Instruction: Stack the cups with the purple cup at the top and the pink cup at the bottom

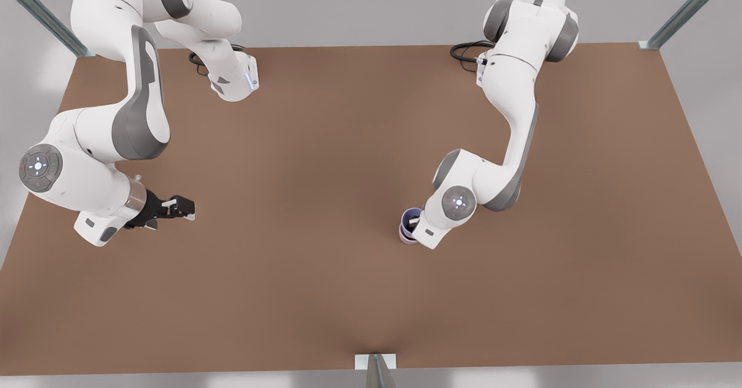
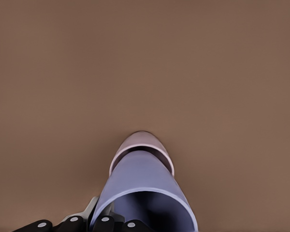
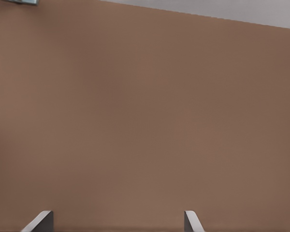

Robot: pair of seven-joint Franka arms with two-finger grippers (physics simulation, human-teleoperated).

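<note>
Left gripper pinches the purple cup by its rim, nested in the pink cup, mid-table; release straight up. Right gripper waits, fingers spread, holding nothing.

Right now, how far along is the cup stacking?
Nearly done: the purple cup already sits nested in the pink cup, whose rim shows around it. In hand: the left gripper is at the purple cup's rim, one finger inside. Left: release and withdraw. The right gripper waits open over bare table at the front view's left.
</note>
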